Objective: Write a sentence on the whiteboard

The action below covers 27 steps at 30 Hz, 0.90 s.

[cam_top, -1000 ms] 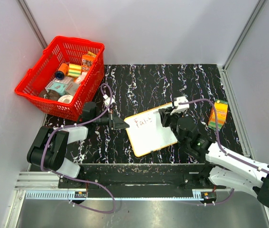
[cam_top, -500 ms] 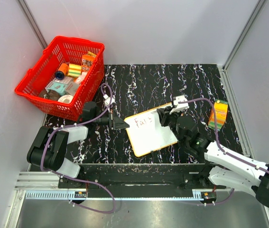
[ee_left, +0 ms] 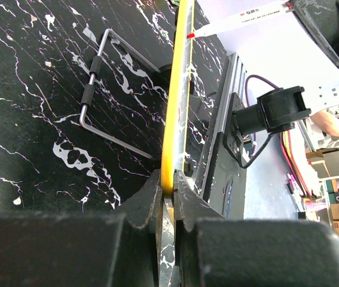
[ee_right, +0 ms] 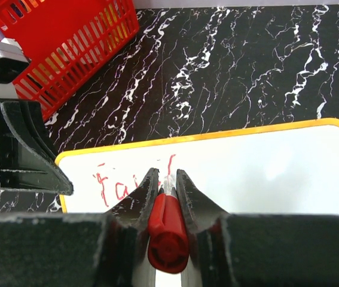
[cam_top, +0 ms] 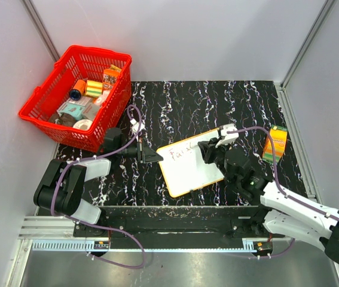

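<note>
top view: the whiteboard [cam_top: 190,170] lies at a slant on the black marbled table [cam_top: 217,101], near its front edge. the left gripper [cam_top: 155,157] is clenched on the board's left rim. the right gripper [cam_top: 208,150] grasps a marker [ee_right: 168,230] over the board's upper part, beside the sentence [cam_top: 180,154], so far a few red letters. a red basket [cam_top: 76,134] stands far left, an orange box [cam_top: 275,143] far right

left wrist: both fingers pinch the yellow rim, seen edge-on; the marker's red tip sits at the board's face

right wrist: the marker is gripped between the fingers, pointing at the lettering
</note>
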Tool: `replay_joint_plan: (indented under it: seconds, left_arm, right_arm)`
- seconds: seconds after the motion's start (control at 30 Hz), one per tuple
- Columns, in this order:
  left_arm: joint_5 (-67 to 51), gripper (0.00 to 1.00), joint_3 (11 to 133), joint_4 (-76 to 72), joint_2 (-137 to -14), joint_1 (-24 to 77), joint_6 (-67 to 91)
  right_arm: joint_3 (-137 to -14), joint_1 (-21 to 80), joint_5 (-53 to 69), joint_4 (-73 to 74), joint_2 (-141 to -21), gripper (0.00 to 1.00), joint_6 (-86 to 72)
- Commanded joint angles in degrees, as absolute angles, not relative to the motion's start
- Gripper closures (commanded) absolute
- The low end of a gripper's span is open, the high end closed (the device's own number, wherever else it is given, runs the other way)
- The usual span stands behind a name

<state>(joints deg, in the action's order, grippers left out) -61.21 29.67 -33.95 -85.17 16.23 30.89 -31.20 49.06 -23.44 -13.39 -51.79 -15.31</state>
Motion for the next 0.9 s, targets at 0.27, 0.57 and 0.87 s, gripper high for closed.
replay_joint_plan:
  seconds: [0.27, 0.57, 0.87]
  left_arm:
    - [-60.5, 1.00, 30.3, -33.2, -84.5, 17.5, 24.0]
    - [-60.5, 1.00, 30.3, -33.2, -84.5, 17.6, 23.9]
    - [-60.6, 1.00, 30.3, -33.2, -84.5, 17.7, 23.9]
  right_arm:
    - [-29.3, 48.6, -21.4, -9.8, -47.7, 1.00, -17.1]
    - [-29.6, 48.6, -21.4, -10.5, -48.6, 1.00, -17.0]
    - [-32.4, 48.6, -24.2, -12.6, -50.7, 1.00, -15.3]
